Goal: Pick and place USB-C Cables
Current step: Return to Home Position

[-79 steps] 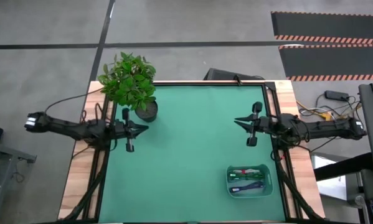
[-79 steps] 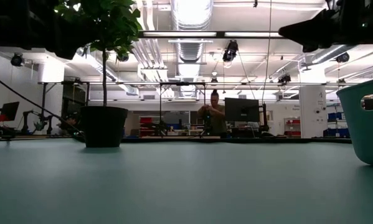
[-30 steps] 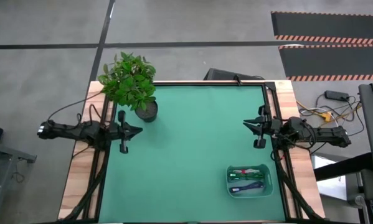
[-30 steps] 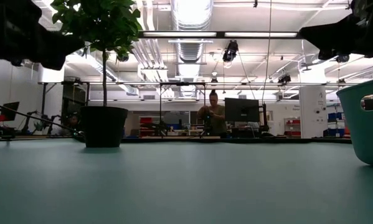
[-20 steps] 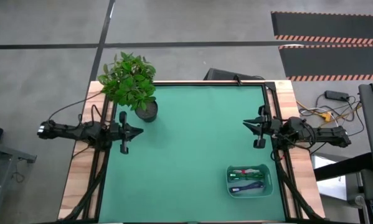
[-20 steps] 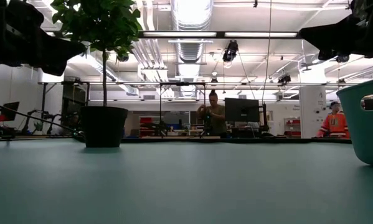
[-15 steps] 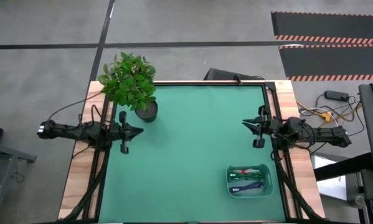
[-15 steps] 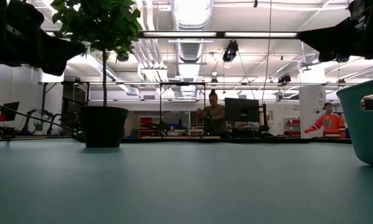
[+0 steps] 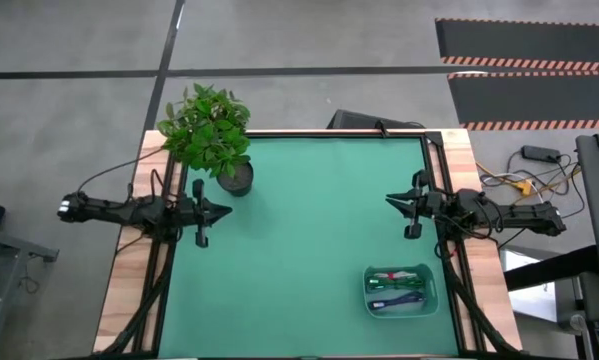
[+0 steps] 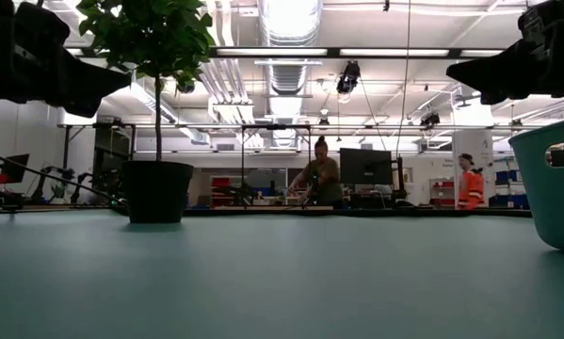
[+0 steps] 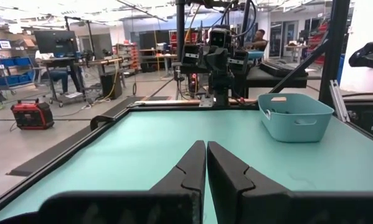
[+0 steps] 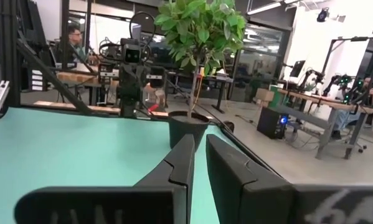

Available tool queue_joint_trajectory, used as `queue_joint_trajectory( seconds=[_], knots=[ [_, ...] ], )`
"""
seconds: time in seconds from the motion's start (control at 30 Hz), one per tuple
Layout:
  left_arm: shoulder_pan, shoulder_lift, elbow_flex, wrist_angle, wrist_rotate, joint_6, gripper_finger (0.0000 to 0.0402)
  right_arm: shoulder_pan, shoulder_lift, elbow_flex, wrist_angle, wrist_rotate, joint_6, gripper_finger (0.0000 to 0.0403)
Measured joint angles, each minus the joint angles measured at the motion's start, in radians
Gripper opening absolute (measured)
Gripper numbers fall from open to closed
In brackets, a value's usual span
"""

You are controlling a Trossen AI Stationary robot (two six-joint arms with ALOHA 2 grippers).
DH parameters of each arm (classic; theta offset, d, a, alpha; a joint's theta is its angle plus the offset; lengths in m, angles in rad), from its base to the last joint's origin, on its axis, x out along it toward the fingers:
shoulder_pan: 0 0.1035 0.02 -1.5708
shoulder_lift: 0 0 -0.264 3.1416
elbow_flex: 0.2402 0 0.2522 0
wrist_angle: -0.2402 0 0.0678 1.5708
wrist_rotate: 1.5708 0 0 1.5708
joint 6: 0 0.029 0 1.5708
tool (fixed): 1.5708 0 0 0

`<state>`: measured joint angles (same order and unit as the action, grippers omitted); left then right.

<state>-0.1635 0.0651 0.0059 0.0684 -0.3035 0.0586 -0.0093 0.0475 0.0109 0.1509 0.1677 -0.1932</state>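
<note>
Both arms have drawn back to the table's side edges; left gripper (image 9: 201,211) pressed together, right gripper (image 9: 411,204) nearly so, both empty. USB-C Cables (image 9: 397,288) sit in the teal bin (image 9: 431,296) by the right edge, so placing looks done; next, parking.

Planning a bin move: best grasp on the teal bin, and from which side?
Grip the teal bin by its thin upright rim on a long side, coming straight down from above. It sits open-topped and level, and cables fill the middle. The right end effector is nearest.
</note>
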Motion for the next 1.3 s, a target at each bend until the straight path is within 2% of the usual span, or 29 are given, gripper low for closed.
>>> queue_joint_trajectory(
  seconds=[1.3],
  knots=[
    [0.0, 0.032, -0.002, 0.001, 0.0, 0.001, 0.0001, 0.0, 0.0, -0.001, -0.019, 0.0, 0.001, 0.0034]
  ],
)
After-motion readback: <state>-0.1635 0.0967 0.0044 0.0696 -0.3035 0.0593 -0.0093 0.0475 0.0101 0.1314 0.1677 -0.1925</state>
